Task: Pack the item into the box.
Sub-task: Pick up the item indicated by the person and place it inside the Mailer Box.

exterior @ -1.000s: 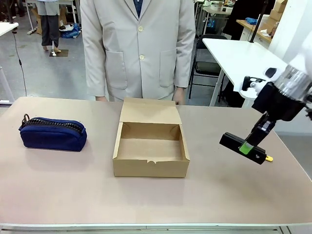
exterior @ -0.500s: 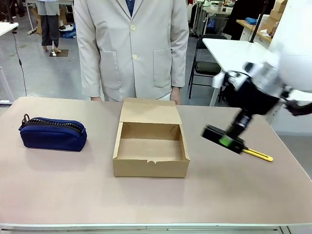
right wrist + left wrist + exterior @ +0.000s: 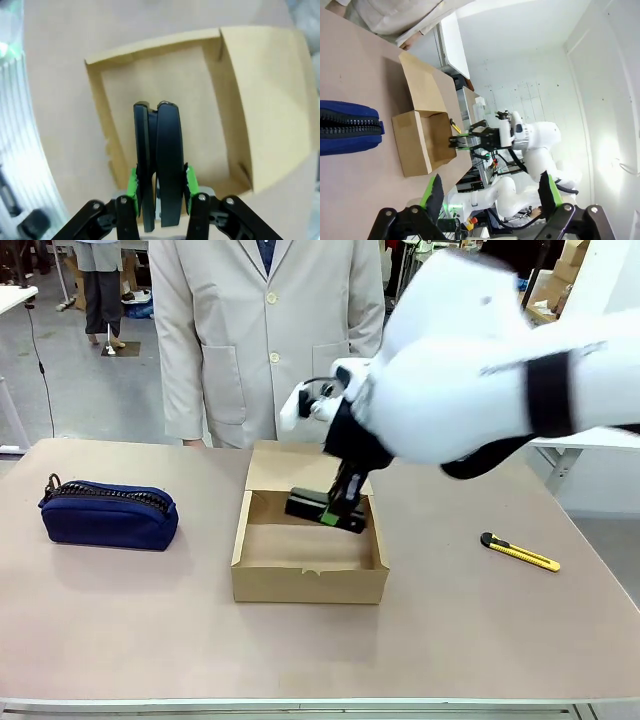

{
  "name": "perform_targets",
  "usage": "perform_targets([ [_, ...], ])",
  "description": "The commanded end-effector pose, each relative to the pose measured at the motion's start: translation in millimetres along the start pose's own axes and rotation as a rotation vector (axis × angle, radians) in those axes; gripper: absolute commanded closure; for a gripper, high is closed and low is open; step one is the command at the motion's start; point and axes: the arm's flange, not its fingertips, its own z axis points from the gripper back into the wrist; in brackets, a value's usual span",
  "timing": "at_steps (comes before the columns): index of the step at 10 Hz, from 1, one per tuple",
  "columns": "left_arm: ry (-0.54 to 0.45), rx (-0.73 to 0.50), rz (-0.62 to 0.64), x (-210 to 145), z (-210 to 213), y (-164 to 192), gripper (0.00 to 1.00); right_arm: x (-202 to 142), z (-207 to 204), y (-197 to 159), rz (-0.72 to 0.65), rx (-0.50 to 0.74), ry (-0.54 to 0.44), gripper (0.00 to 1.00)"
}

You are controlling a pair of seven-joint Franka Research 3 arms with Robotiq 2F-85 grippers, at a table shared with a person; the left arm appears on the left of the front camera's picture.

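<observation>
Brown cardboard box (image 3: 310, 580) at mid-worktop, flap lid open toward the far edge. Black stapler (image 3: 312, 506) clamped between the green pads of the right gripper (image 3: 335, 515), held over the box's open interior near its far wall. Fingers of the left gripper (image 3: 491, 180) wide apart, holding nothing. Navy pouch (image 3: 108, 513) near the left edge; yellow knife (image 3: 520, 552) near the right edge.
</observation>
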Motion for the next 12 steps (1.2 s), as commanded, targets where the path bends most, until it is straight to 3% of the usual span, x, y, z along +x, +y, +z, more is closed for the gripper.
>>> perform_targets([
  [1, -0.009, -0.022, -0.021, -0.4, -1.2, -2.5, 0.0, 1.5, -34.1, -17.7, 0.085, -0.019, 0.041, 0.58],
  [4, -0.009, -0.022, -0.021, -0.4, -1.2, -2.5, 0.0, -2.2, -68.4, -22.9, 0.121, 0.019, 0.081, 0.58],
  [8, -0.009, -0.022, -0.021, -0.4, -1.2, -2.5, 0.0, -6.8, -74.4, -30.2, 0.12, 0.001, 0.085, 0.58],
  [9, -0.009, -0.022, -0.021, -0.4, -1.2, -2.5, 0.0, -8.9, -73.7, -30.3, 0.121, -0.003, 0.075, 0.01],
  [12, -0.009, -0.022, -0.021, -0.4, -1.2, -2.5, 0.0, -13.7, -68.9, -32.3, 0.11, -0.018, 0.058, 0.0],
])
